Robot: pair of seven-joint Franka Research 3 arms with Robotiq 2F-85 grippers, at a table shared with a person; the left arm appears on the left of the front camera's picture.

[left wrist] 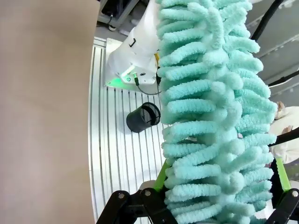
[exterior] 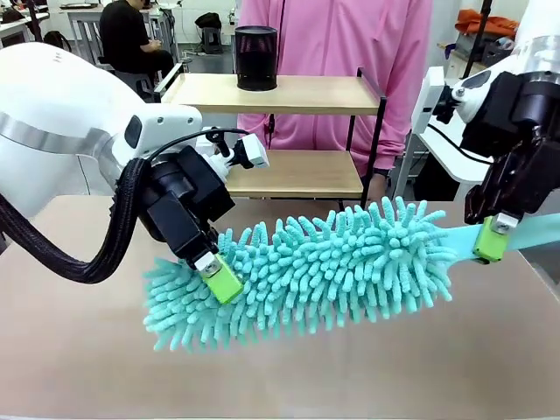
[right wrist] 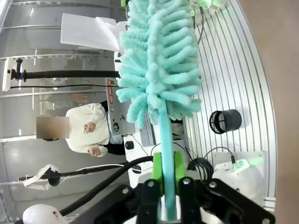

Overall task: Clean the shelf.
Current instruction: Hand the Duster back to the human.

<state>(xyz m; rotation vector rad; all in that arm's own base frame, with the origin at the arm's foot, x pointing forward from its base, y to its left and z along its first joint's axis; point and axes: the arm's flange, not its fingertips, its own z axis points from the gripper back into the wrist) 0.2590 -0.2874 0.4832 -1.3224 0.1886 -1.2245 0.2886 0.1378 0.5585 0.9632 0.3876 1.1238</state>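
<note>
My left claw [exterior: 220, 278] stands fully open, its pads on either side of the teal duster [exterior: 324, 267] head's free end, not gripping. The duster lies slanted above the desk [exterior: 367, 376]. My right claw [exterior: 492, 238] is clamped on the duster's flat handle. The shelf [exterior: 297, 131] stands at the desk's far edge, a black cup [exterior: 255, 58] on its top board.

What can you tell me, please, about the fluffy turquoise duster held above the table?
The turquoise chenille duster has a long head of soft noodle-like tufts and a flat turquoise plastic handle. It hangs roughly level, slightly tilted, above the table. The right gripper is shut on the handle; the open left gripper straddles the head's far end.
</note>
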